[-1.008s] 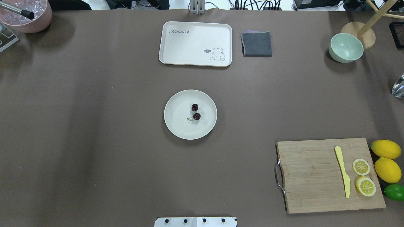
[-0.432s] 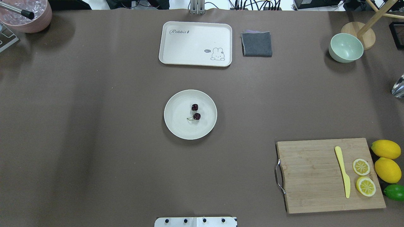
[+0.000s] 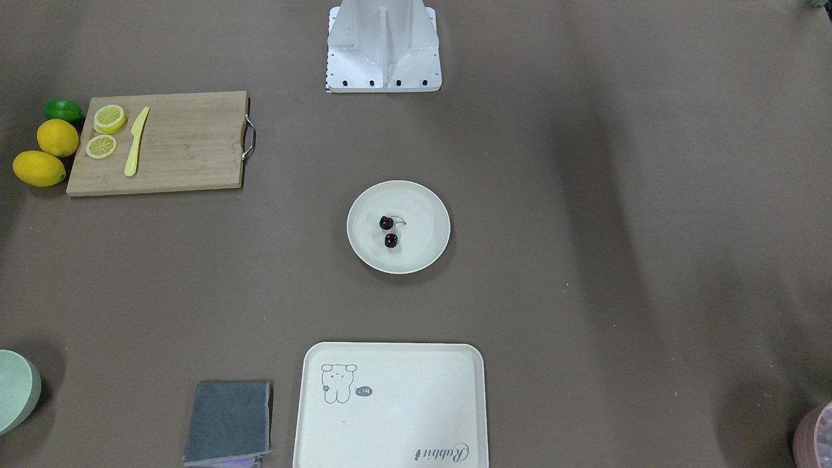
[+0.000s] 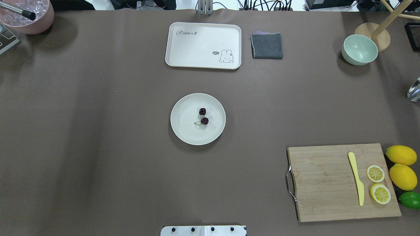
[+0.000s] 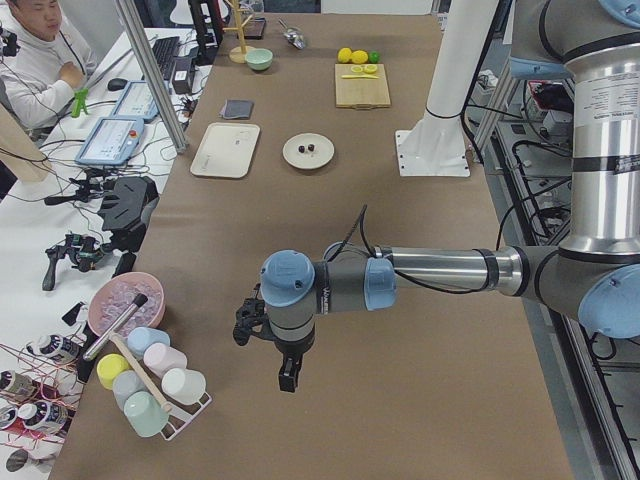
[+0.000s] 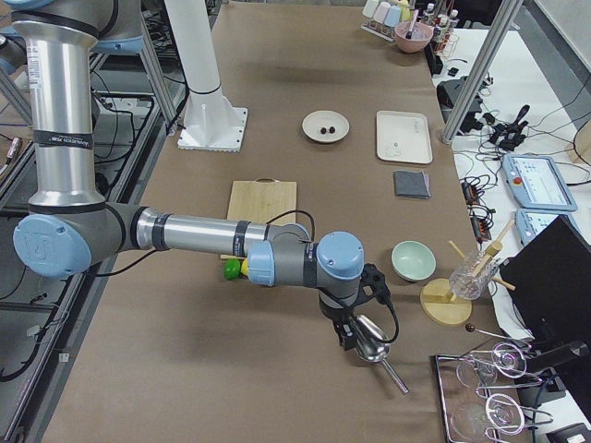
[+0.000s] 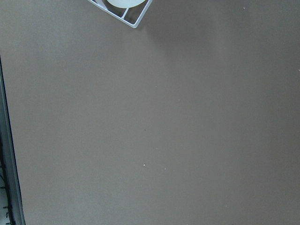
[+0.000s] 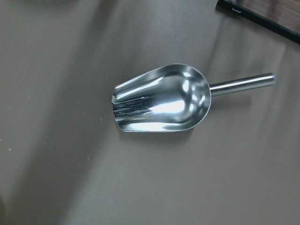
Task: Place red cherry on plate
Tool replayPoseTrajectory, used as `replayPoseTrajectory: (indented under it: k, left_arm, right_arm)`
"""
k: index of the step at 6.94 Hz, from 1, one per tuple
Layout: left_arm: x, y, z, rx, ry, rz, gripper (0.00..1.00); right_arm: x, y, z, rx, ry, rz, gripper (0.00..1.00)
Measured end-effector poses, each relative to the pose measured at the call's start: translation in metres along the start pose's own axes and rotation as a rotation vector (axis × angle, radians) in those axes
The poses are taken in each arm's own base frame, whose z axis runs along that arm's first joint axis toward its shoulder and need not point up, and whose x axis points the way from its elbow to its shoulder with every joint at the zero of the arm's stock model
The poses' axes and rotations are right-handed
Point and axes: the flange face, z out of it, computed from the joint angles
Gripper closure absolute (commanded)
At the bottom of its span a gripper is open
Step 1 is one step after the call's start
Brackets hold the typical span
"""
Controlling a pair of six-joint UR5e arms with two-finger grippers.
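The red cherry [image 4: 204,121], a dark maroon pair on a thin pale stem, lies inside the round cream plate [image 4: 183,132] at the table's middle. It also shows in the front view as the cherry [image 3: 390,240] on the plate [image 3: 426,198]. Neither gripper appears in the overhead or front views. In the exterior left view the left gripper [image 5: 285,378] hangs over bare table far from the plate [image 5: 296,156]. In the exterior right view the right gripper [image 6: 349,337] hovers above a metal scoop. I cannot tell whether either is open or shut.
A rabbit tray [image 4: 203,45] and grey cloth [image 4: 266,46] lie behind the plate. A green bowl [image 4: 359,49] stands far right. A cutting board [image 4: 328,182] carries a yellow knife and lemon slices, with lemons [image 4: 401,155] beside it. The metal scoop [image 8: 161,99] lies under the right wrist.
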Motion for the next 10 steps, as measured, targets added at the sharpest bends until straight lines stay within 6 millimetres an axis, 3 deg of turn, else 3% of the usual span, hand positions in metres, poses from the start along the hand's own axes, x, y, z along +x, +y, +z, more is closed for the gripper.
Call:
replayPoseTrajectory:
  k: [10]
  left_arm:
    - [0.0012, -0.0008, 0.0004, 0.001, 0.000, 0.003, 0.02]
  right_arm:
    - [-0.0017, 0.0011, -0.0052, 0.030, 0.007, -0.009, 0.00]
